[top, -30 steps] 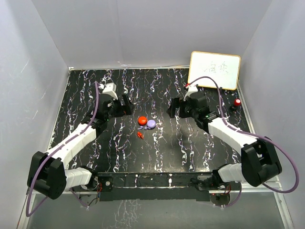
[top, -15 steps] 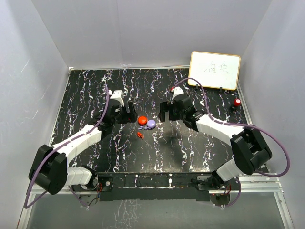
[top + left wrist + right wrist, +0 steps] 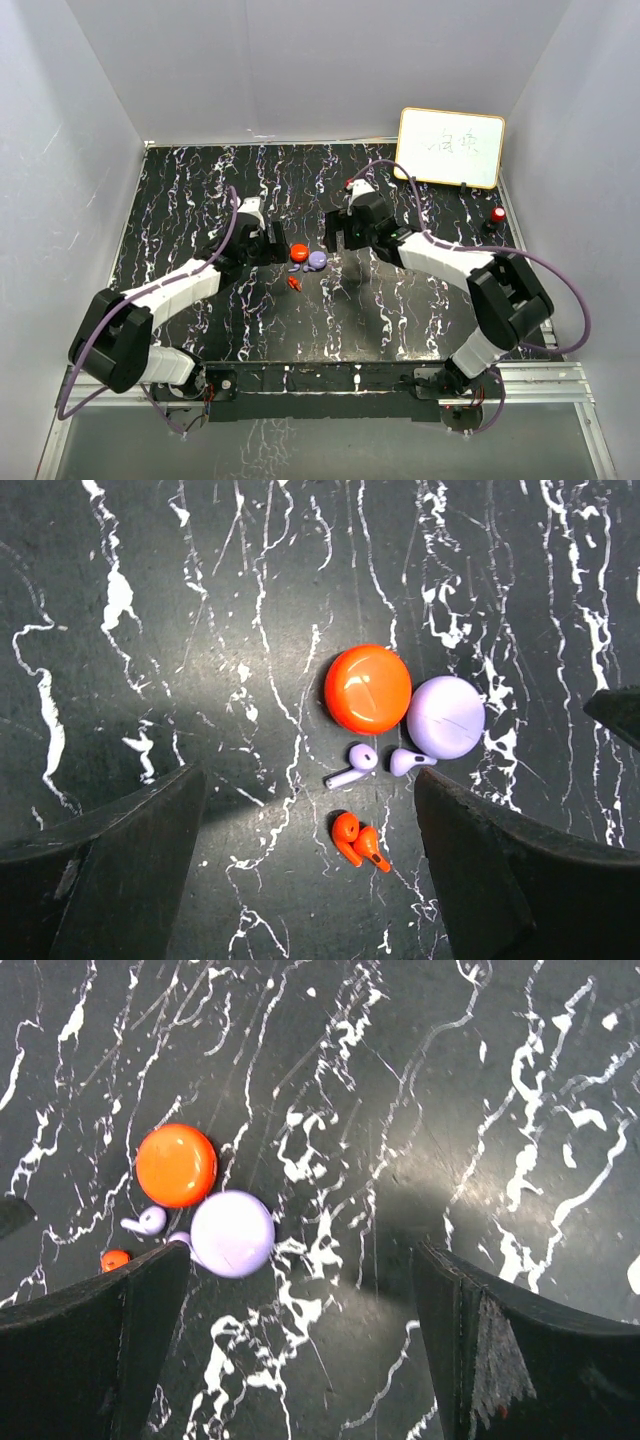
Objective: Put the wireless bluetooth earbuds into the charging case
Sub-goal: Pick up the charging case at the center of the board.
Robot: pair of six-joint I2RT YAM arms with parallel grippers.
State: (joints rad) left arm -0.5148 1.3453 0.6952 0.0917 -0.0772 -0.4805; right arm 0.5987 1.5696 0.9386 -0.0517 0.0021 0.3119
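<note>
A red round case [image 3: 298, 253] and a purple round case [image 3: 317, 260] lie side by side, closed, mid-table. In the left wrist view the red case [image 3: 368, 688] and purple case [image 3: 446, 717] have two purple earbuds [image 3: 352, 765] just below them and two red earbuds [image 3: 358, 842] lower still, touching each other. My left gripper [image 3: 305, 810] is open and empty above the table, its jaws wide on either side of the red earbuds. My right gripper [image 3: 300, 1290] is open and empty, to the right of the purple case [image 3: 233, 1233]. In the top view the left gripper [image 3: 268, 240] and right gripper [image 3: 335, 232] flank the cases.
A white board [image 3: 449, 148] with writing leans at the back right. A small red-topped object [image 3: 497, 215] stands near the right wall. White walls enclose the black marbled table [image 3: 200, 180] on three sides.
Both arms have swung inward toward the cases, the left gripper moving right and the right gripper moving left. The cases and earbuds have not moved.
</note>
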